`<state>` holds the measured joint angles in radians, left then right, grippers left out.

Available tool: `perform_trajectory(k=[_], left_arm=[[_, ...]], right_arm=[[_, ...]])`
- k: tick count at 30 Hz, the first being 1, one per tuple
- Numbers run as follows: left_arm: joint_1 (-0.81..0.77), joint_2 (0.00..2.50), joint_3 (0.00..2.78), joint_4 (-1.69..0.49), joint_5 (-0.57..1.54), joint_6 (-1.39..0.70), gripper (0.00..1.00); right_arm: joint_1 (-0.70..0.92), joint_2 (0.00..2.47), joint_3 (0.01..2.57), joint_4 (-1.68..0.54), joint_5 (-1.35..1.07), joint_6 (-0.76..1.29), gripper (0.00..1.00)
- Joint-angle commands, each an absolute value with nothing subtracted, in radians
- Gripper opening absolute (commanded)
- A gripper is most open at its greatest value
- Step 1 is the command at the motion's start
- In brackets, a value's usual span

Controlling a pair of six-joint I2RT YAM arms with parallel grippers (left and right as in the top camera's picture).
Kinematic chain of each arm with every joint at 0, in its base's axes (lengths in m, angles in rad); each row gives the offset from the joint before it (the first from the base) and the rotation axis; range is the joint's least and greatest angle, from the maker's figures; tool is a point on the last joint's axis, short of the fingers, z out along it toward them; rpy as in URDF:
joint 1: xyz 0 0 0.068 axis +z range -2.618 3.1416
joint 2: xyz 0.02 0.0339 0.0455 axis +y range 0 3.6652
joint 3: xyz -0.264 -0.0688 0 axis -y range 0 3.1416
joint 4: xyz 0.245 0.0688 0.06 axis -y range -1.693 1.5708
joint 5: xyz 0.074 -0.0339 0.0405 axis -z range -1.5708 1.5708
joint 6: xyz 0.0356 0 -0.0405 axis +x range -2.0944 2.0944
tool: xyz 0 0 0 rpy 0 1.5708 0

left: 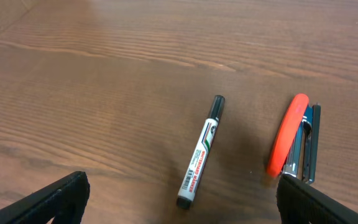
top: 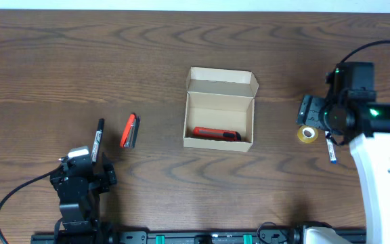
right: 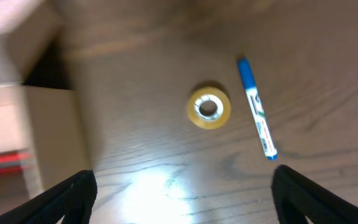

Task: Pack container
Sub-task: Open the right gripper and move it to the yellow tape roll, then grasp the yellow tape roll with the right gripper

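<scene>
1. The left gripper (top: 85, 171) is seen at the lower left of the overhead frame. Its fingers are spread wide and nothing is held between them.
2. A black marker (top: 98, 139) is laid on the table (top: 46, 68) just above that gripper in the frame, nearly upright in the picture. In the left wrist view its white labelled barrel and black cap are shown, with its lower end lying between the two fingers at the bottom corners.
3. A red stapler (top: 130, 131) is placed just right of the marker, apart from it and roughly parallel to it.
4. The box (top: 221, 87) is found at the centre of the frame, well apart from both grippers. Its flap lid is folded open towards the top edge. A red tool (top: 217, 133) is laid inside, along the lower wall.
5. A yellow tape roll (top: 308, 134) is laid flat to the right of the box, apart from it.
6. The right gripper (right: 182, 186) is held at the right of the frame, over the tape roll. Its fingers are set apart and nothing is gripped. Its wrist view is blurred.
7. A blue pen (top: 331, 150) is laid just right of the roll, not touching it.
</scene>
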<state>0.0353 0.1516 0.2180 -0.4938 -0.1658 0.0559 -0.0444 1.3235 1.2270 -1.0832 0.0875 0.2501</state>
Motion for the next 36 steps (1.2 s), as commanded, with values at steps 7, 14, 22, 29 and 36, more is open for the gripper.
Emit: perform_trajectory(k=[7,14,22,29,36], left_arm=[[0.032,0.152,0.235,-0.498,-0.183,0.044,0.95],[0.032,0.152,0.235,-0.498,-0.172,0.044,0.95],[0.032,0.152,0.235,-0.506,-0.132,0.044,0.95],[0.032,0.152,0.235,-0.526,-0.130,0.040,0.95],[0.032,0.152,0.235,-0.527,-0.130,0.037,0.95]], right_arm=[[-0.192,1.657,1.152,-0.957,0.009,0.252,0.77],[-0.189,1.768,1.160,-0.957,-0.023,0.245,0.73],[-0.151,1.769,1.214,-0.972,-0.062,0.183,0.76],[-0.114,1.769,1.214,-0.966,-0.057,0.156,0.79],[-0.118,1.769,1.213,-0.956,-0.056,0.148,0.79]])
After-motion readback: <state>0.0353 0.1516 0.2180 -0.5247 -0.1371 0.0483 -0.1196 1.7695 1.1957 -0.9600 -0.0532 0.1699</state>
